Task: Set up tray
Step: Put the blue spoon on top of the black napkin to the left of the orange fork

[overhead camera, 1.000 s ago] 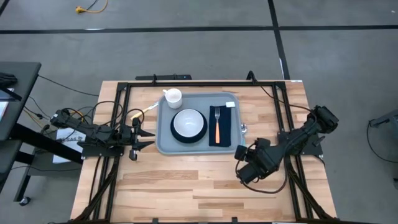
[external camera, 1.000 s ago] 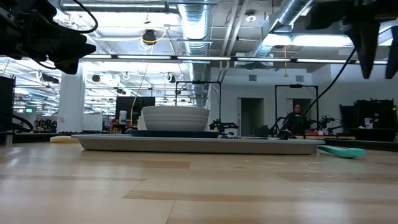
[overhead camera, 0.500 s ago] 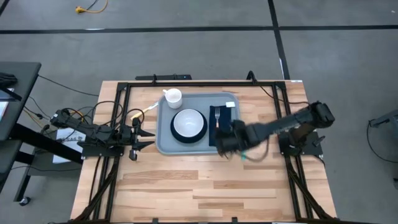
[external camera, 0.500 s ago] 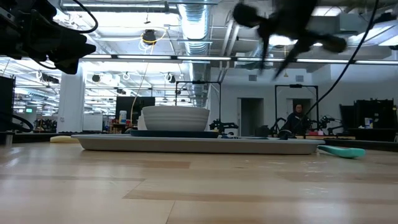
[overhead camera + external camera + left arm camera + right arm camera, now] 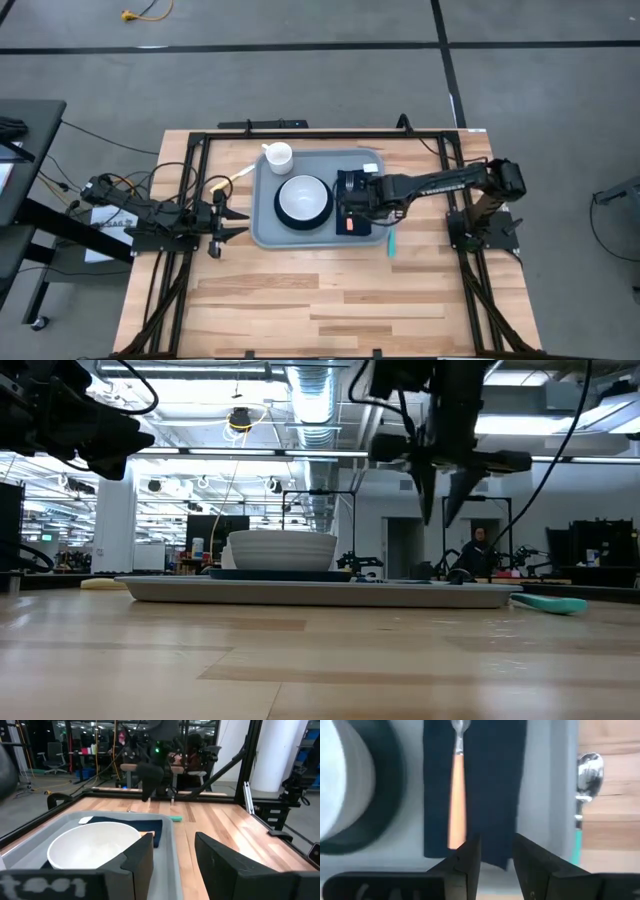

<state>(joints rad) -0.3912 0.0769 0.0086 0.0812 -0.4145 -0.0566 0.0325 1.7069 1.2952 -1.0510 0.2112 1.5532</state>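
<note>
The light grey-blue tray [image 5: 264, 228] lies on the table. On it are a white bowl [image 5: 303, 197] on a dark plate, a white cup [image 5: 278, 156] at the far left corner, and a navy cloth [image 5: 490, 780] with an orange-handled fork [image 5: 456, 795] on it. My right gripper [image 5: 495, 855] hangs open above the near end of the cloth, fingers pointing down [image 5: 445, 500], beside the fork's handle. A teal-handled spoon [image 5: 392, 240] lies on the table just right of the tray. My left gripper [image 5: 225, 222] stands open and level at the tray's left edge.
A black frame [image 5: 300, 133] runs round the work area. Bare wood [image 5: 300, 300] stretches between the tray and the near edge. Beyond the table, a person [image 5: 478, 550] stands far off in the room.
My right gripper has swung from the table's right side toward the left and a little farther back, and now hangs over the tray's navy cloth. It has rolled about its own axis on the way. The tray's things and the spoon have stayed put.
</note>
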